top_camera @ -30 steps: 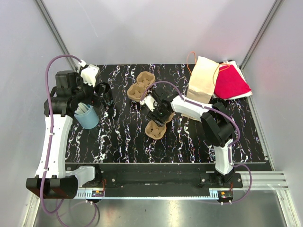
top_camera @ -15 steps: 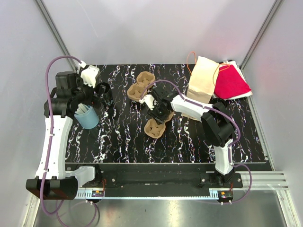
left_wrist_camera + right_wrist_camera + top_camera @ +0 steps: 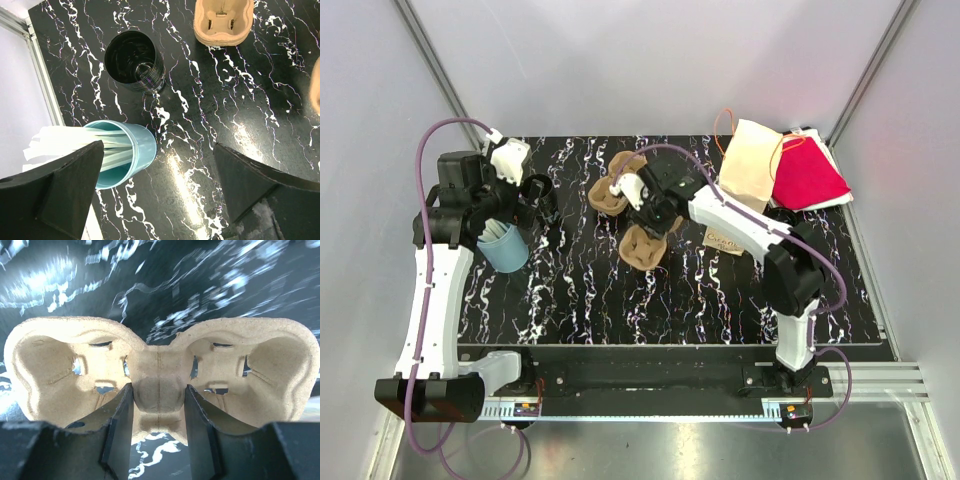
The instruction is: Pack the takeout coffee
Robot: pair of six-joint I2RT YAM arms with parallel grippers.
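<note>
My right gripper [image 3: 159, 407] is shut on the middle ridge of a brown pulp cup carrier [image 3: 50, 370], one finger in each side hollow. From above, that carrier [image 3: 642, 248] hangs below the right gripper [image 3: 656, 220] near the table's middle. A second carrier [image 3: 613, 187] lies just behind it and also shows in the left wrist view [image 3: 222, 22]. A black cup [image 3: 135, 61] stands upright at the far left. My left gripper [image 3: 160, 195] is open above the table, beside a light blue cup [image 3: 122, 152] holding white strips.
A tan paper bag [image 3: 750, 172] with orange handles lies at the back right, partly on a red bag [image 3: 808, 172]. The tan bag's printed end lies under the right arm. The table's left edge [image 3: 42, 75] runs close to the blue cup.
The right gripper has closed on the near carrier and carried it away from the table's front edge, towards the second carrier. The left arm has stayed still.
</note>
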